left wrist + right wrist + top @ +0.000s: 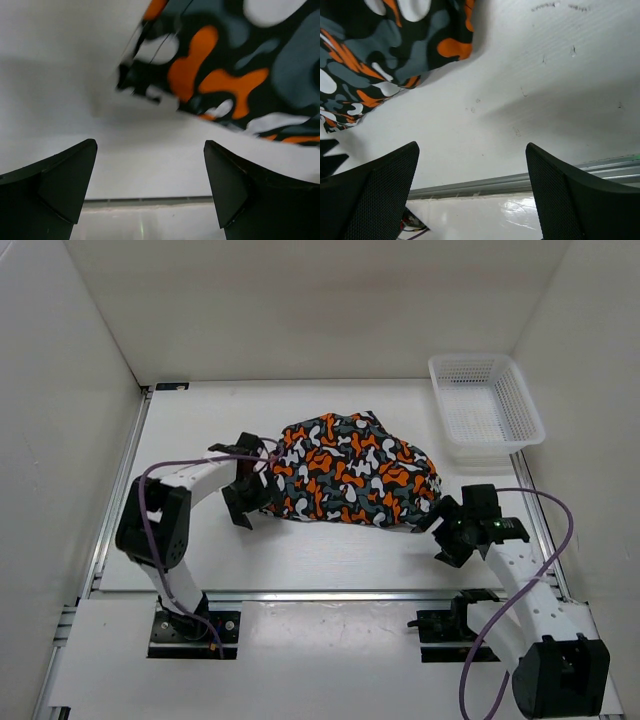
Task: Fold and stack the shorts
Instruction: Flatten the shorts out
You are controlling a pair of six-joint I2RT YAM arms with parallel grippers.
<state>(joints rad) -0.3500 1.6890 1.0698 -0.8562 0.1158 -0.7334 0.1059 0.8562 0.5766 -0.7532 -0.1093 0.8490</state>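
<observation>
So the white table [200,420] takes up most of the top view, and it has white walls round it. Sitting about in the middle of it are the shorts [350,475], the orange, white, grey and black blotchy ones. They're in a rumpled mound, not a neat flat fold, and they're lying on the table, not in the basket.

The white mesh basket [487,405] is off in the far right corner, only a small gap from the shorts.

My left gripper [255,478] is right at the left edge of the shorts, jaws spread wide with nothing between them. From my left wrist cam, the gap [150,145] shows only bare table, and the fabric edge [235,70] is out past the fingertips. It's a bit blurry, and I can't tell if it's touching me.

My right gripper [440,538] is just beside the near right corner of the shorts, also wide open and empty. On the right wrist cam [472,146] the fabric corner [380,55] lies flat on the table, up and to the left, apart from my fingers [375,195].
</observation>
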